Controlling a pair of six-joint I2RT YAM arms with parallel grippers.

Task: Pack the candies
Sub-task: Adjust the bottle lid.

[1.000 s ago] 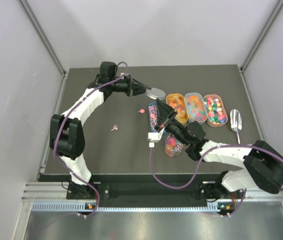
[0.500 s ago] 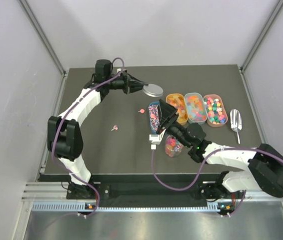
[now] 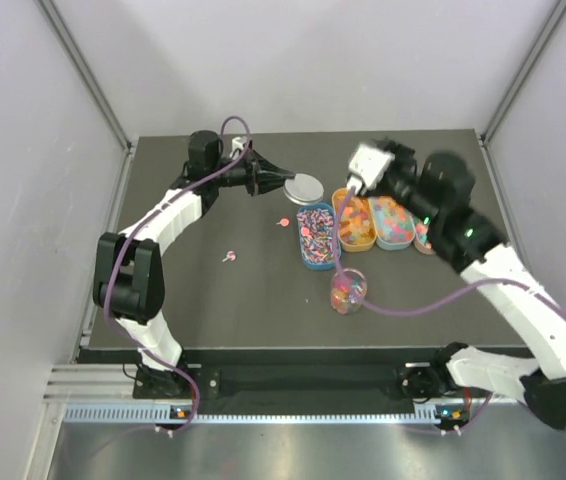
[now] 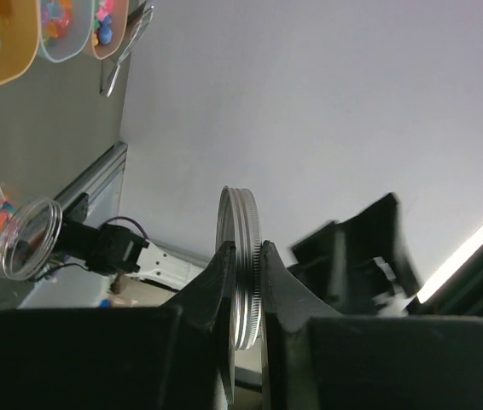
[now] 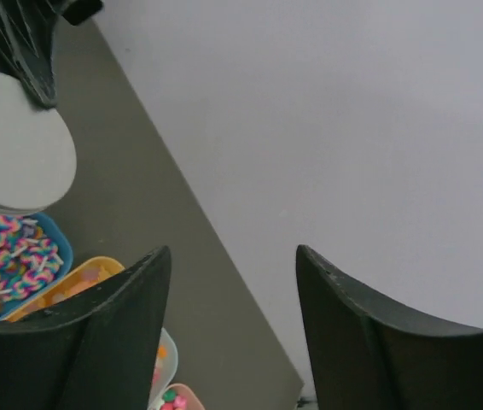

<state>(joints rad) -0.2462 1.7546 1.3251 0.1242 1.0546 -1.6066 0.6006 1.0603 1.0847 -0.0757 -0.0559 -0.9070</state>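
Candies fill the clear jar point(image 3: 348, 291) standing in front of the trays, and more lie in the blue tray point(image 3: 314, 236), the orange tray point(image 3: 354, 220) and the pale tray point(image 3: 391, 222). Two loose candies point(image 3: 284, 221) point(image 3: 229, 258) lie on the table. My left gripper point(image 3: 289, 183) point(image 4: 243, 253) is shut on the edge of the round metal lid point(image 3: 306, 187) point(image 4: 240, 248), held over the table behind the blue tray. My right gripper point(image 3: 365, 168) point(image 5: 231, 253) hangs high above the trays, open and empty.
A pink tray point(image 3: 421, 236) is partly hidden under my right arm. The left wrist view shows the jar point(image 4: 26, 249), the trays' ends and a metal scoop point(image 4: 127, 44). The table's back edge and the walls stand close behind the trays.
My right gripper has opened and swung up from beside the lid to high above the trays. The left gripper has shifted slightly with the lid.
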